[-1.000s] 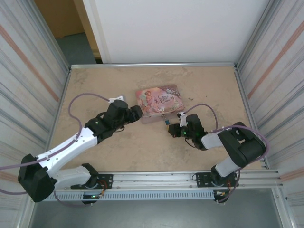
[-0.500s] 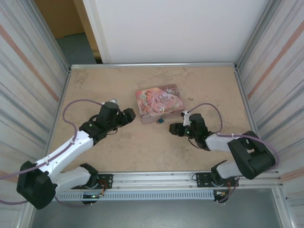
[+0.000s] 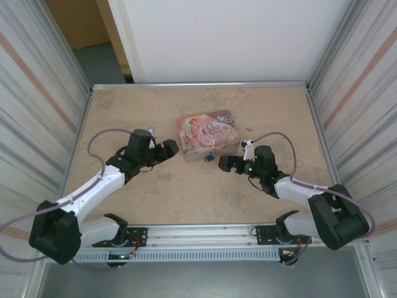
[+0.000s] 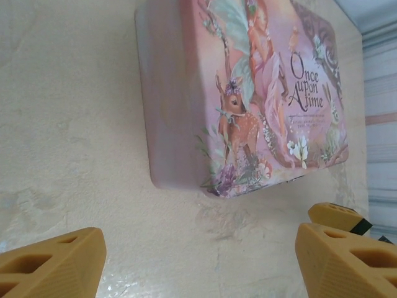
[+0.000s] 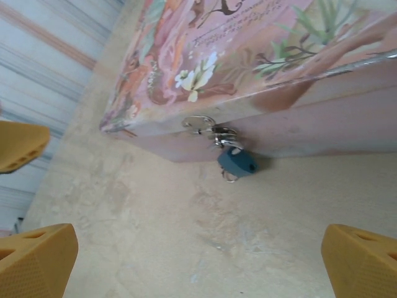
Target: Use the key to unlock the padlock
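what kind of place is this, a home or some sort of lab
Most likely a robot test cell: a beige tabletop boxed in by ribbed metal panels, a left arm and right arm bolted to a rail, and a pink tin with a small blue padlock as props.

The left arm (image 3: 93, 186) and right arm (image 3: 298, 189) have white shells on their long links and black housings at the joints. Behind the left claw (image 3: 172, 149) a lilac cable (image 3: 102, 139) leaves the black wrist. A matching cable (image 3: 273, 139) runs behind the right claw (image 3: 224, 164), beside a small green light (image 3: 249, 165). The fingers (image 4: 49, 267) are ochre-yellow blocks with triangular hollows and finely dotted faces.
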